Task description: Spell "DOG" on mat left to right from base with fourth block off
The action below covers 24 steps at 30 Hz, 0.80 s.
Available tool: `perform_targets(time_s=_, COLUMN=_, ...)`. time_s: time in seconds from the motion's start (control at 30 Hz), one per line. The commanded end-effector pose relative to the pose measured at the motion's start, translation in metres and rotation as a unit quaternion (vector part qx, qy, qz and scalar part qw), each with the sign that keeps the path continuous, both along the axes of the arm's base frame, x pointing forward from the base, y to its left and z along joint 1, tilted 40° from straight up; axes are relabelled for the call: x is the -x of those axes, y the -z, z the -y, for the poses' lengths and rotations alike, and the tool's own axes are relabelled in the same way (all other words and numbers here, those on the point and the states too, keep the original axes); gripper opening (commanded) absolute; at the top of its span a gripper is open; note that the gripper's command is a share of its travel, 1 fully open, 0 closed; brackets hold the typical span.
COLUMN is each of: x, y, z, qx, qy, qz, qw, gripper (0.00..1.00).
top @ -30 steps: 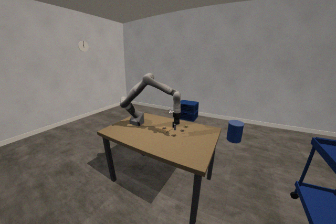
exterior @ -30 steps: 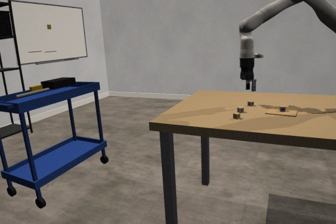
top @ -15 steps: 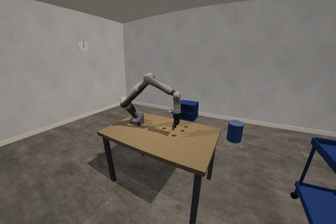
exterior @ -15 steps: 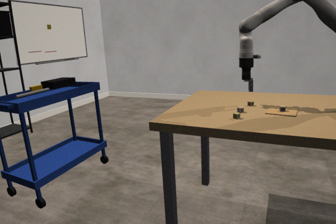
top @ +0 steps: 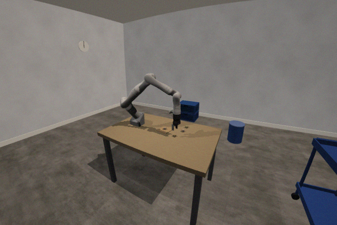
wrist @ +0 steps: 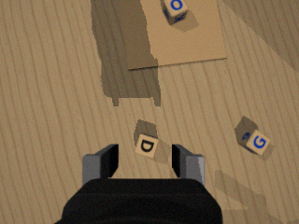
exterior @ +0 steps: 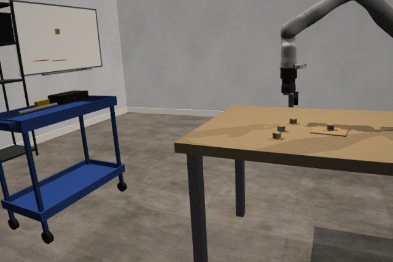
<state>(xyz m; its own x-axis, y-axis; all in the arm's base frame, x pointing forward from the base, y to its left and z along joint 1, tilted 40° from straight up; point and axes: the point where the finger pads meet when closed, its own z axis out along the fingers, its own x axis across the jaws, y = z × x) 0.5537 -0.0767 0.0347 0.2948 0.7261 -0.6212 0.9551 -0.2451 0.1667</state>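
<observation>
My gripper (top: 174, 128) (exterior: 293, 104) (wrist: 145, 155) is open and empty, fingers pointing down, above the D block. The D block (wrist: 147, 146) (exterior: 293, 121) (top: 174, 135) lies on the table off the mat, black D up, between the open fingers as seen from the wrist. The G block (wrist: 258, 142) (exterior: 281, 127) (top: 182, 130) lies off the mat, blue G up, turned askew. The O block (wrist: 176, 7) (exterior: 330, 126) (top: 164, 128) sits on the mat (wrist: 206, 47) (exterior: 341, 132), blue O up. A fourth block (exterior: 276, 135) (top: 186, 126) lies off the mat, its letter unreadable; the wrist view does not show it.
The wooden table (top: 152, 146) (exterior: 215, 132) carries the arm's base (top: 137, 119). The G and fourth blocks stand close together in the exterior view, beyond the mat from the base. A blue cart (exterior: 69, 113) and a blue bin (top: 236, 132) stand on the floor away from the table.
</observation>
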Motion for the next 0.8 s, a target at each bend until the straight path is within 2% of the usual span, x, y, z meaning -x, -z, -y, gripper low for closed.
perform_targets(time_s=0.0, x=-0.0001, y=-0.0006, z=-0.0015, qx=0.002, qy=0.016, qz=0.016, qw=1.000, gripper=1.00)
perform_targets(time_s=0.33, x=0.0003, y=-0.0002, z=-0.0016, qx=0.005, qy=0.084, qz=0.072, qw=0.994, gripper=1.00)
perform_targets(time_s=0.77, x=0.0004, y=-0.0001, z=-0.0017, qx=0.006, qy=0.113, qz=0.097, qw=0.989, gripper=1.00)
